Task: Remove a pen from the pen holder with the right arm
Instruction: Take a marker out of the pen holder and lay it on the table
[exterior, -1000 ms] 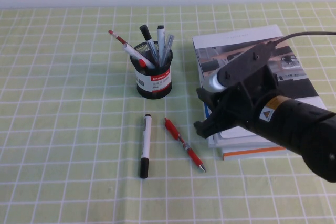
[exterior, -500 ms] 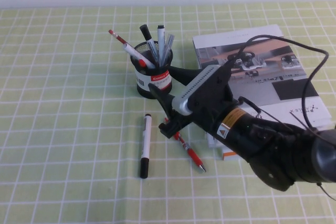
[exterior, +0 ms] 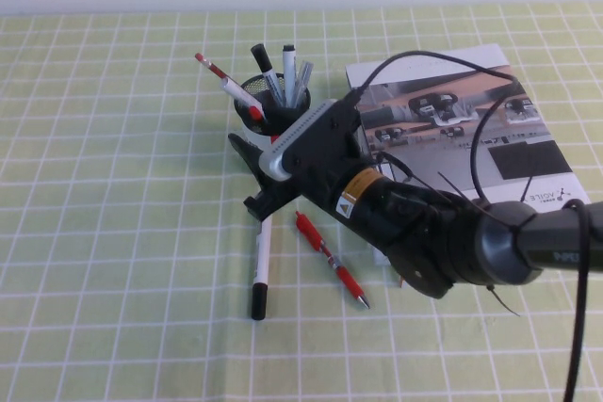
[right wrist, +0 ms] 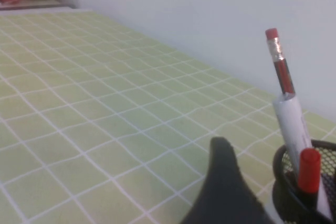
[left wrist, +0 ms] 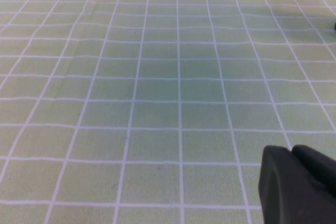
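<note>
So the right gripper [exterior: 252, 146] is stretched across the counter [exterior: 113, 233] and sits right up against the black mesh pen holder [exterior: 283, 118], on its front-left side. The jaws are apart with nothing clamped in them. One black finger [exterior: 241, 146] pokes out past the holder's left side, and the other is visible from above too. In the right wrist view that finger [right wrist: 220, 182] is just beside the holder's rim.

The pens are all standing in the holder, none gripped: a red-and-white one [exterior: 213, 72] leaning out to the left, a black-capped marker [exterior: 263, 61] and a couple of grey pens [exterior: 294, 68].

On the green checked cloth in front of the holder lie a black-and-white marker [exterior: 260, 265], its far end tucked under the gripper, and a red pen [exterior: 332, 263] just to its right, not touching it. A stack of books [exterior: 443, 91] sits to the holder's right, with the right arm passing over its near corner.

The left gripper [left wrist: 296, 184] only shows in its own wrist view, as a dark lump over bare cloth. I can't tell if it's open or closed.
</note>
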Motion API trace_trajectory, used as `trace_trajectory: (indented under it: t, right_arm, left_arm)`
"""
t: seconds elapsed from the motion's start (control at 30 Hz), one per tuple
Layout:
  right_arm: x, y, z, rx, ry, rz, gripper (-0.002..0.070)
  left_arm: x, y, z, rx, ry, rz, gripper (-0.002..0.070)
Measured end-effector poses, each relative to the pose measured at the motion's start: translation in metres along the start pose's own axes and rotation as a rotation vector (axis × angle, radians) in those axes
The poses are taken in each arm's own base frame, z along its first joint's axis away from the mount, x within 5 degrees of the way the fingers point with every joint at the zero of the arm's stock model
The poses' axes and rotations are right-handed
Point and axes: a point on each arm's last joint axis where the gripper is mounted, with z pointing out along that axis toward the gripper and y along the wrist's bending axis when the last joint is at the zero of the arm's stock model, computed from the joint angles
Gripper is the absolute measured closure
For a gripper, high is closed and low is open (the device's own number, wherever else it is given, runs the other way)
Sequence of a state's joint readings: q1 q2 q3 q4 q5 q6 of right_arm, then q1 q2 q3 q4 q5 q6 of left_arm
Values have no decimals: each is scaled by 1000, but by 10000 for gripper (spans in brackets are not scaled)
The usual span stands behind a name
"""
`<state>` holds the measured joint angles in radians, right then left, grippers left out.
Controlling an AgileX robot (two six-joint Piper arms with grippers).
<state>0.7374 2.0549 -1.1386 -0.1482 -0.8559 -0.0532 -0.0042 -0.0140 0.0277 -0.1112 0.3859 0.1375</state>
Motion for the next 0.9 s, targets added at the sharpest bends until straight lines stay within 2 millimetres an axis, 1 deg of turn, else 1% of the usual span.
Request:
trace_trajectory:
  t: [0.27,0.47,0.6,0.73,0.9]
  right_arm:
    - [3,-10,15,32,-10,7,302]
    - [12,-15,27,43,-4,7,328]
    - [21,-22,34,58,19,9,338]
    - [26,-23,38,63,37,12,340]
    - [23,-25,39,65,29,10,350]
  left_arm:
    - [0,0,0,0,0,0,680]
    - [0,0,0,0,0,0,680]
    - [0,0,0,0,0,0,680]
    - [0,0,0,0,0,0,680]
    - [0,0,0,0,0,0,680]
